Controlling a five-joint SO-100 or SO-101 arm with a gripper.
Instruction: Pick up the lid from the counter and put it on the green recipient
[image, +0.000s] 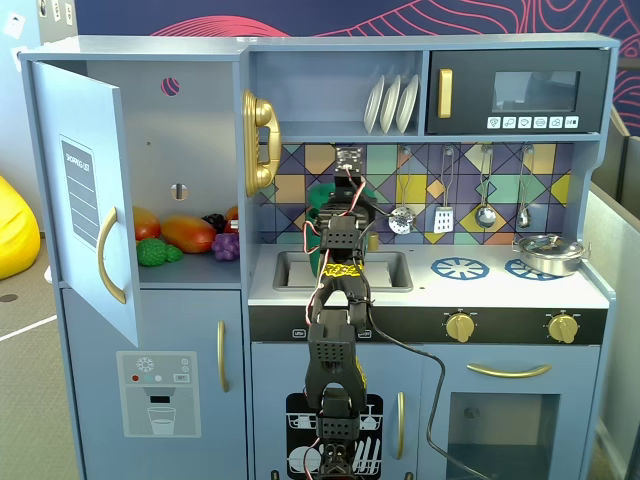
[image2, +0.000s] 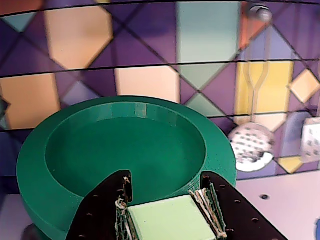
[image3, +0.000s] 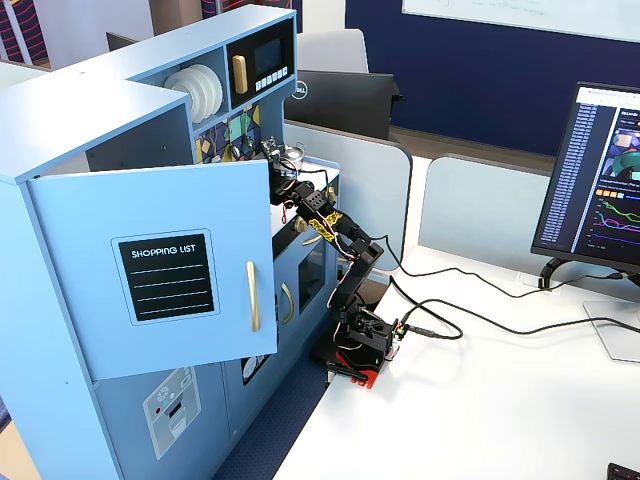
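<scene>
Lid tab (image2: 170, 220) sits clamped in our end effector (image2: 167, 217), right above the green recipient (image2: 125, 145); we judge pickup done, with lowering and release left.

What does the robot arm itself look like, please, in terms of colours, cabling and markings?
The arm is built of black segments, with a yellow-and-black patterned band around its middle. Red and white wires loop along the links, and a black cable trails from the base. In another fixed view the base shows red parts. The end effector has black perforated fingers lined with mesh.
</scene>
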